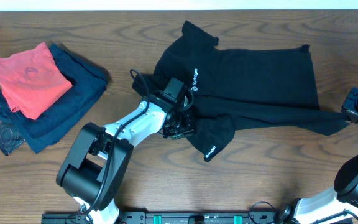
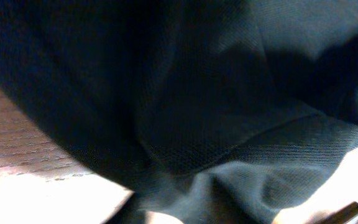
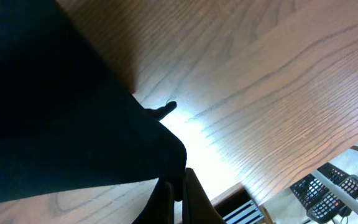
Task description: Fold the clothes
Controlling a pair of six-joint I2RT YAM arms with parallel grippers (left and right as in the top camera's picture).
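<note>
And here's the black soft-fabric T-shirt [image 1: 253, 74], spread chest-up across the middle and right of the brown wooden table [image 1: 278, 174], its small white logo [image 1: 194, 79] showing towards the collar end. The left gripper [image 1: 180, 126] is down on the shirt's near edge, right beside the near sleeve [image 1: 215, 138], which lies rumpled and turned towards the robot. The left wrist view is mostly dark weave pressed up against the lens, so whether those jaws are clenched on cloth or released, I cannot tell. Over at the far right edge sits the right gripper [image 1: 356, 113], with the hem corner drawn out to a point towards it. The right wrist view shows the fabric narrowing straight into closed fingers, so that one is grasping the T-shirt. My read is that it holds the hem corner up off the table while the left arm works the sleeve inward. The folding looks barely begun, with the body lying open. Well apart on the left, a coral-red folded garment [image 1: 30, 78] rests on a navy-blue folded garment [image 1: 82, 87], out of harm's way. The danger here is that a hard pull from the left could bunch the chest instead of creasing it cleanly.
</note>
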